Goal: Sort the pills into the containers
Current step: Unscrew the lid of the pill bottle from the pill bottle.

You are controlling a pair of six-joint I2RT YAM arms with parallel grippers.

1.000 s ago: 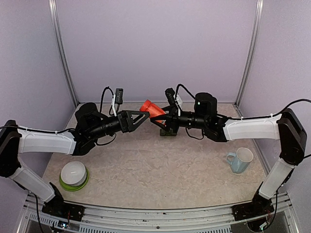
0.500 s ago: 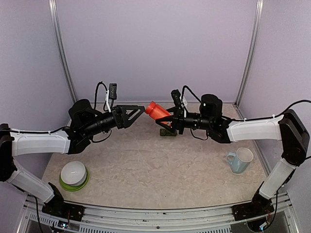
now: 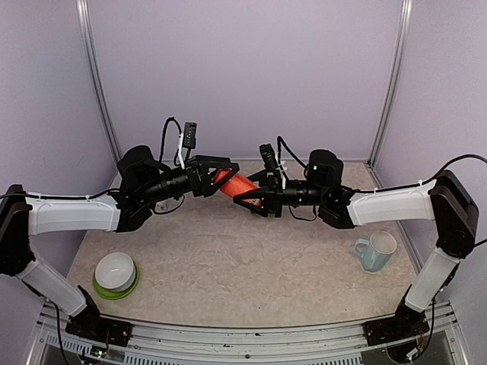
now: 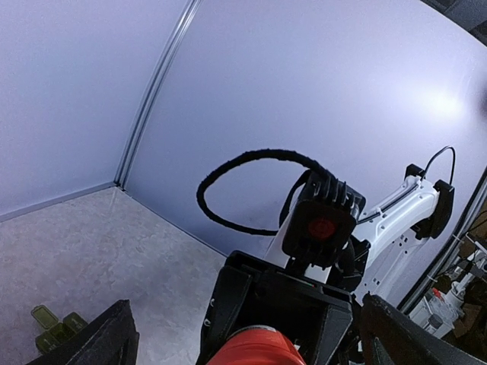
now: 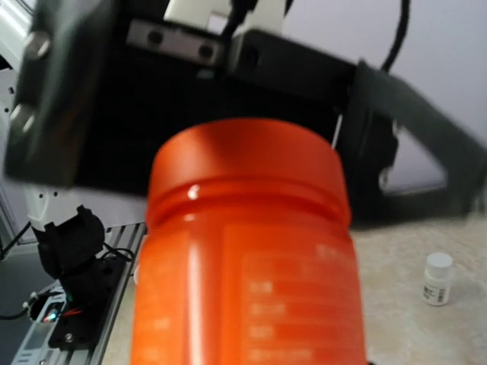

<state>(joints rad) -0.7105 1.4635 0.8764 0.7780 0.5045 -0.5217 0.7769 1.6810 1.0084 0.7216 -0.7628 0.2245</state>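
An orange-red pill bottle [image 3: 237, 183] hangs in the air between the two arms, and it fills the right wrist view [image 5: 243, 251]. My right gripper [image 3: 245, 196] is shut on its body. My left gripper [image 3: 227, 176] is open, with one finger on each side of the cap end, and its fingers [image 4: 106, 338] stand clear of the cap [image 4: 255, 348]. The dark green container strip [image 4: 55, 327] lies on the table below. In the top view it is hidden behind the right gripper. No pills show.
A light blue mug [image 3: 375, 251] stands at the right. A white bowl on a green plate [image 3: 116, 274] sits at the front left. A small white bottle [image 5: 439, 279] stands on the table. Walls close in the back and both sides.
The left gripper drew back to the left, then came in again and now straddles the cap. The right gripper shifted the bottle left and tilted it lower.
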